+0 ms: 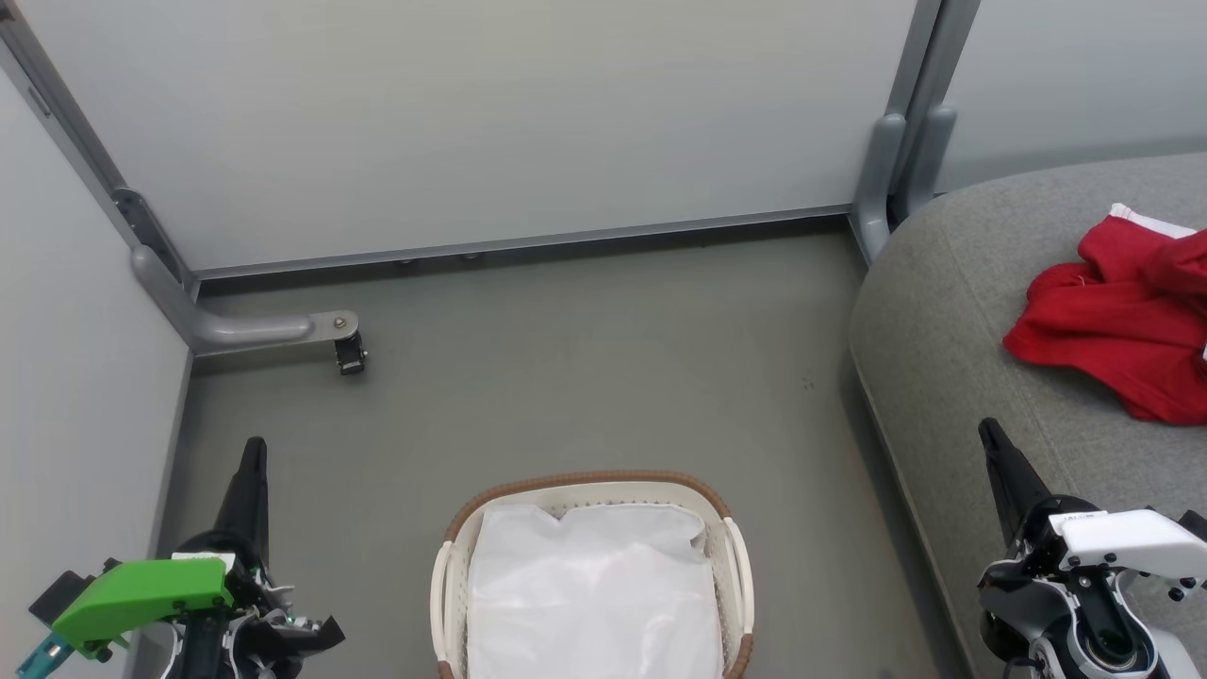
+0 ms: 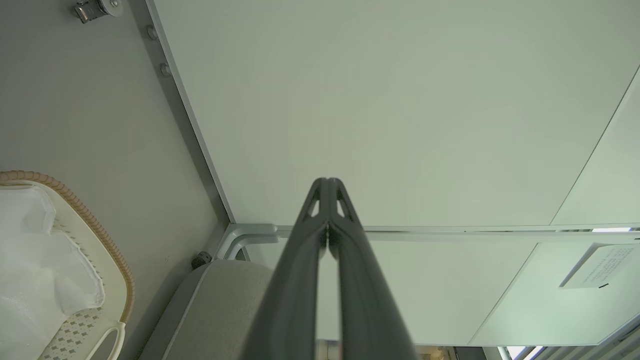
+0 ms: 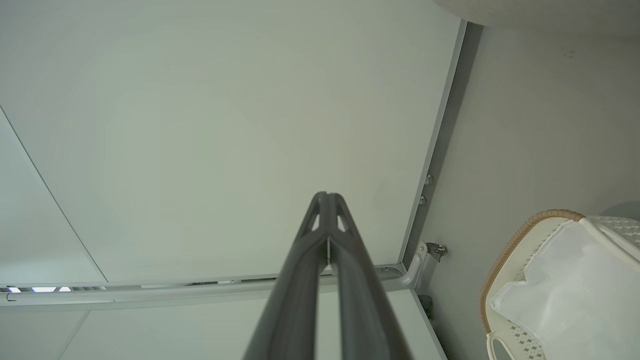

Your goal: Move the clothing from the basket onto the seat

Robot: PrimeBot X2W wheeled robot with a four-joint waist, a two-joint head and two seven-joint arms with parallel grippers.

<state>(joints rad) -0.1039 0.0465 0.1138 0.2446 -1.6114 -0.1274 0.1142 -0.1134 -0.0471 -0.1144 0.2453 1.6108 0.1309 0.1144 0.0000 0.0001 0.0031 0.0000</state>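
Red clothing (image 1: 1113,321) lies crumpled on the grey seat (image 1: 943,311), right of frame. The basket (image 1: 585,479), bottom centre, holds just its white liner (image 1: 594,585), so the task looks done. Left gripper (image 1: 253,457) and right gripper (image 1: 992,438) flank the basket, jaws pressed together on nothing, likely parked.

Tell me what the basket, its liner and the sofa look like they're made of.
The basket looks like matte white moulded plastic, its walls perforated; the brown rim looks woven, perhaps rattan or an imitation. The liner seems thin white cloth, creased. The sofa looks like grey woven upholstery, matte with a fine weave.
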